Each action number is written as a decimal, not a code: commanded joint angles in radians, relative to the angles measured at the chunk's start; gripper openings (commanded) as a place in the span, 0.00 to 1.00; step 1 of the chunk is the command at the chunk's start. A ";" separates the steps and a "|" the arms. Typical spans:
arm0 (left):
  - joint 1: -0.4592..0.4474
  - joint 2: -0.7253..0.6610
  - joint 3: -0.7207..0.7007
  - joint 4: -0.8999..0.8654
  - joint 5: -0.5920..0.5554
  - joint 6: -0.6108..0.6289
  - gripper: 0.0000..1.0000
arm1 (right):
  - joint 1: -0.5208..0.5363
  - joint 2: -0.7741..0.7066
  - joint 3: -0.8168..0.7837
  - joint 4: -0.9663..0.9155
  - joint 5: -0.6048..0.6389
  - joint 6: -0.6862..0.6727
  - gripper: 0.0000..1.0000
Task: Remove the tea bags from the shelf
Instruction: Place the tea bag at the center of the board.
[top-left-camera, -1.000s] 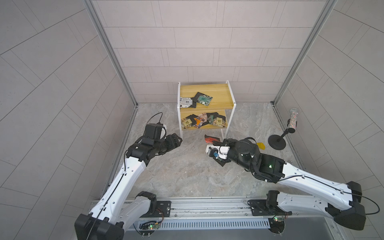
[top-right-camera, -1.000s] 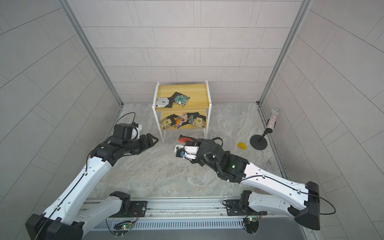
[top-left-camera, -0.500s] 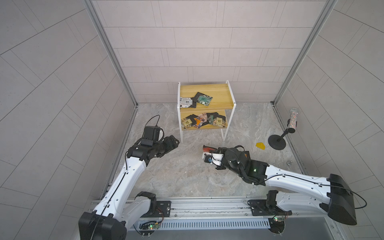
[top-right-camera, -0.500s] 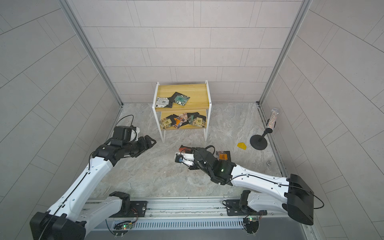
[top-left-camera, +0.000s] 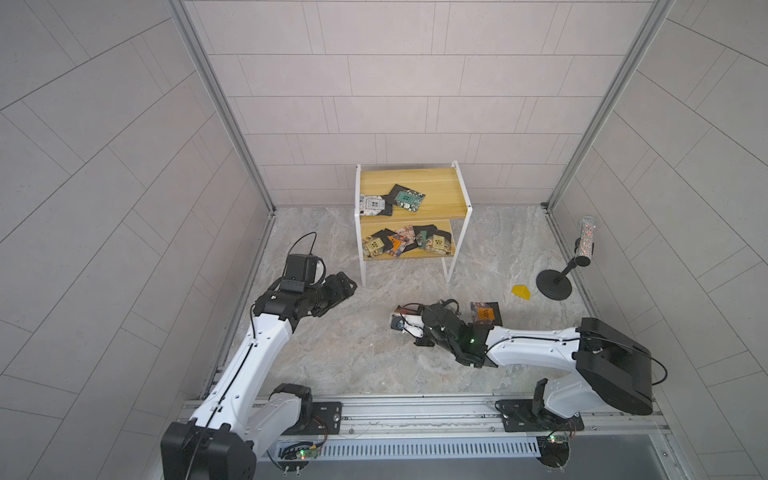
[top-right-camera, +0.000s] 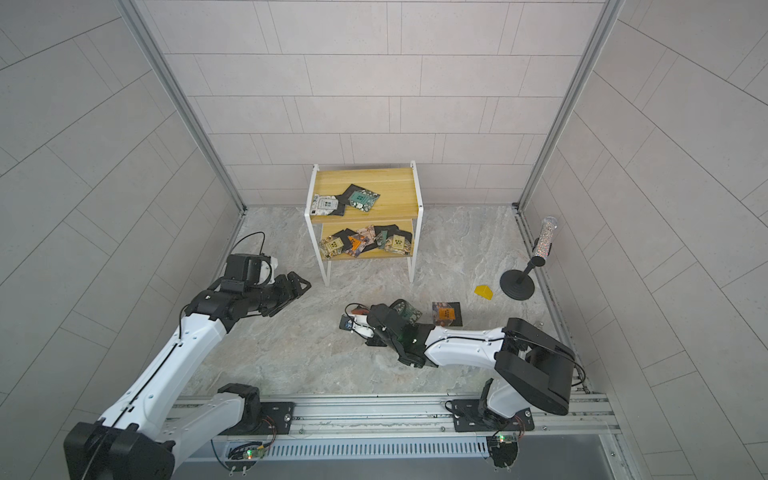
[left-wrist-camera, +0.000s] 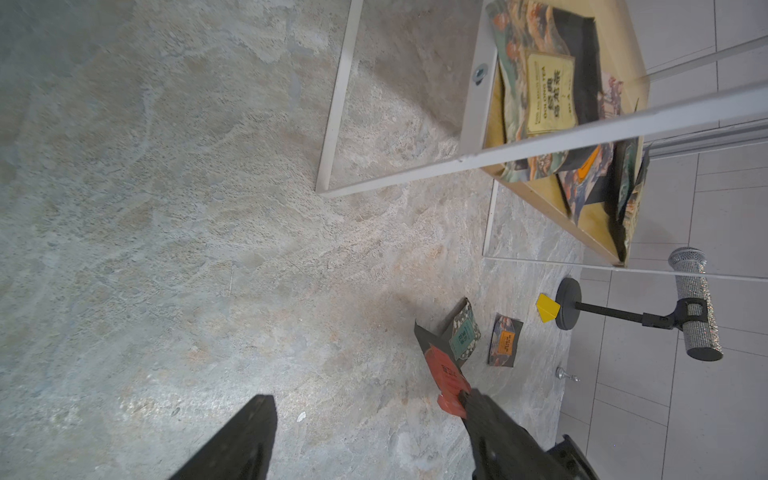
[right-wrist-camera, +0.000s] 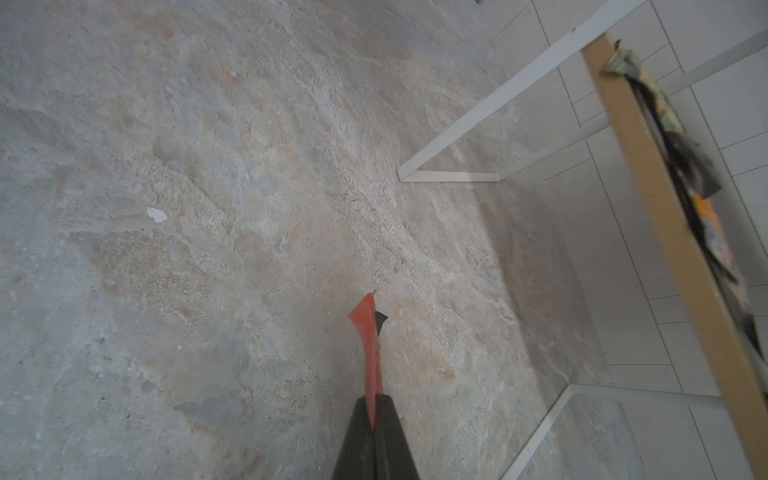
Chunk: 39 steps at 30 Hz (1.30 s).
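Nearest, an orange-labelled tea bag (top-left-camera: 484, 313) and a teal tea bag (top-right-camera: 409, 311) sit on the floor beside the right arm. Beyond them, the shelf (top-left-camera: 442, 193) holds a cluster of tea bags (top-left-camera: 405, 243) on its lower board and two more on top. Low over the floor, the right gripper (right-wrist-camera: 374, 399) pinches a red tea bag (right-wrist-camera: 370, 332). The left gripper (top-left-camera: 345, 286) hovers left of the shelf with its jaws spread.

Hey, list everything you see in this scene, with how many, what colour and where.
shelf: one, yellowish wooden boards, white frame, against the back wall
top-board tea bags: two, white and teal labels, upper board
lower-board tea bags: about five, overlapping, tan, orange, green labels
floor tea bags: two, orange and teal labels, beside the right arm
red tea bag: one, in right gripper
yellow wedge: one, floor beside the stand
stand: one, black, holds glittery cylinder
left gripper: open, empty, left of shelf
right gripper: shut on red tea bag
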 joint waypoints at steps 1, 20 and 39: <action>0.013 -0.011 -0.015 0.003 0.007 0.005 0.80 | 0.004 0.043 0.024 0.052 -0.017 0.025 0.00; 0.035 0.002 -0.024 0.006 0.027 0.011 0.80 | 0.014 0.159 0.080 -0.024 -0.103 0.073 0.11; 0.043 0.030 0.000 0.007 0.054 0.007 0.80 | 0.039 0.065 0.095 -0.132 -0.127 0.100 0.48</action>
